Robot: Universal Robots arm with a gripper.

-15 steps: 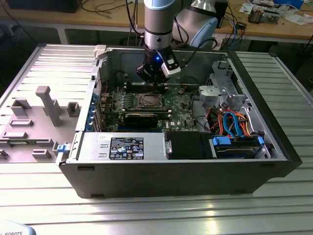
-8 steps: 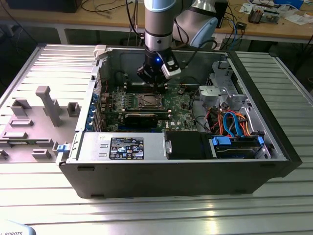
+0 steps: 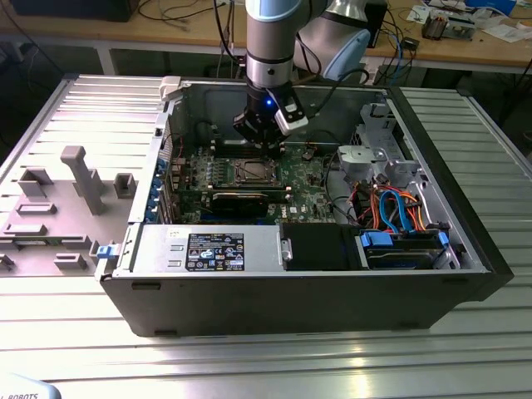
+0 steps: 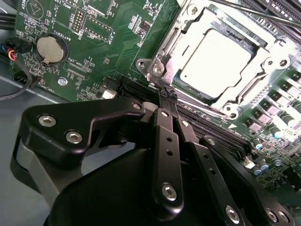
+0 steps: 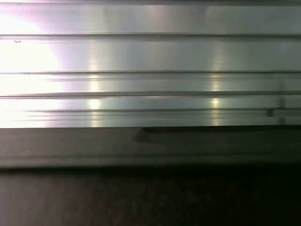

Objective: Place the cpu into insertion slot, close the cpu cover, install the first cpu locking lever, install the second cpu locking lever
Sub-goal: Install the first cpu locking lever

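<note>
1. gripper point(image 4: 168, 96) down inside the open computer case point(image 3: 465, 249), hanging over the green motherboard point(image 4: 94, 56); in the exterior view, gripper point(image 3: 264, 137) just behind the socket, below the grey arm point(image 3: 268, 41).
2. fingers point(image 4: 165, 141) pressed together, tips meeting in a narrow point with nothing pinched between them.
3. fingertips right at the near edge of the insertion slot point(image 4: 221, 61), beside the screw post at its corner; whether touching the frame or just above it, cannot tell.
4. cpu point(image 4: 216, 61) already seated in the insertion slot, shiny pale top facing up, lying flat and square within the frame.
5. cpu cover point(image 4: 188, 28) lowered around the chip, silver frame bordering it on all sides, window showing the chip top.
6. thin metal lever rod point(image 4: 254, 12) running along the far side of the socket; latched or loose, cannot tell.
7. round coin battery point(image 4: 51, 48) on the board well apart from the socket, black cable point(image 4: 14, 89) beside it at the board edge.
8. long black slots point(image 4: 221, 136) between the socket and the gripper body.
9. in the exterior view, socket point(image 3: 252, 172) mid-board, black card point(image 3: 241, 199) in front of it, orange and blue cables point(image 3: 391, 208) toward the exterior view's right, grey fixture blocks point(image 3: 79, 179) on the ribbed table point(image 3: 249, 366) to the exterior view's left.
10. in the first wrist view, ribbed aluminium surface point(image 5: 150, 70) with bright reflections above a dark band.
</note>
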